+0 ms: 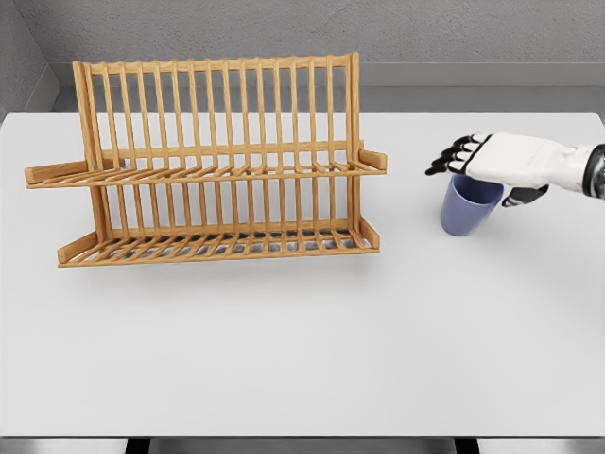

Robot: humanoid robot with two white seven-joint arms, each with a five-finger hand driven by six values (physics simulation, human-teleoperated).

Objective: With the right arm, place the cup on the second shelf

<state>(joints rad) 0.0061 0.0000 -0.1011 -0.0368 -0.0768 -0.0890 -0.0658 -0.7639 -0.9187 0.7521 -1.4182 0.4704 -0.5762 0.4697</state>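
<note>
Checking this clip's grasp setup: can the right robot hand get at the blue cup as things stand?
Probably yes. The right robot hand is already over the rim of the blue cup, fingers spread, with nothing between them. The wooden rack stands apart to the cup's left. Whether the hand actually touches the cup is unclear.

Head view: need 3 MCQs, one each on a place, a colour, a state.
1. Where is the cup relative to the wooden rack?
A. On its upper shelf
B. On the table, right of it
C. On its lower shelf

2. Cup colour?
A. Red
B. Green
C. Blue

3. What is the right robot hand doing?
A. Positioned over the cup's rim
B. Resting flat on the table
C. Gripping the rack

Key: 1 B, the cup stands apart from the rack; 2 C, its wall is blue; 3 A, the hand covers the rim.
</note>
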